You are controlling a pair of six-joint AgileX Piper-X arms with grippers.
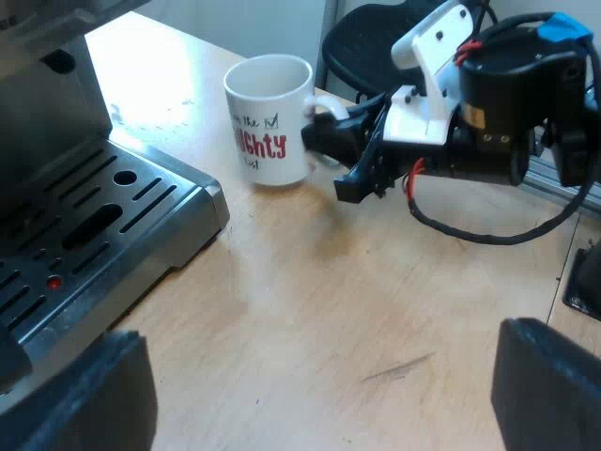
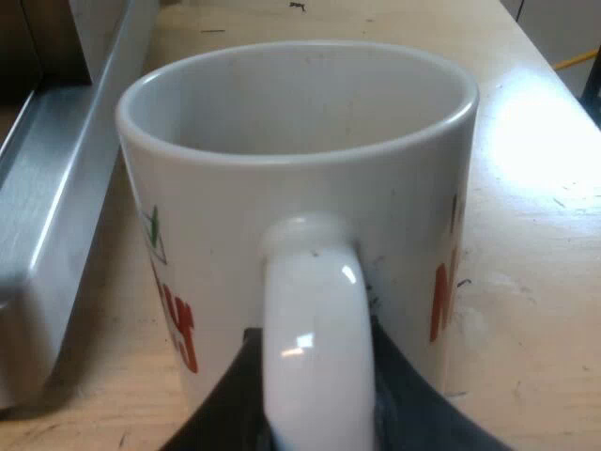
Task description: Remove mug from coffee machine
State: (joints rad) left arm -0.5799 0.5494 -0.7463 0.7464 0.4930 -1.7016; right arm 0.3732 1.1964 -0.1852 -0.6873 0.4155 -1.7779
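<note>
Nearest to us, our left gripper (image 1: 324, 348) presents its two black fingers (image 1: 80, 395) set wide apart, with nothing between them but bare table (image 1: 376, 282). It hangs above the wooden surface, close to the front of the espresso machine (image 1: 56, 103). We note the machine's steel drip tray (image 1: 103, 225), which is slotted and has a small red spot in its grille.

The mug (image 1: 268, 117) stands upright on the table, off the drip tray and just beside its corner. It is white with red lettering on its wall. Its handle (image 2: 315, 338) is turned toward our right gripper (image 2: 315, 395).

In the right wrist view, the handle lies between that gripper's fingers (image 2: 221, 404), which sit narrow and close against both its sides. We record this claw as closed on the mug's handle. In the left wrist view the right gripper reaches in low over the table, its tips at the handle. The drip tray's metal edge runs alongside the mug, near but not touching. A black chair (image 1: 376, 38) stands beyond the table's edge.
</note>
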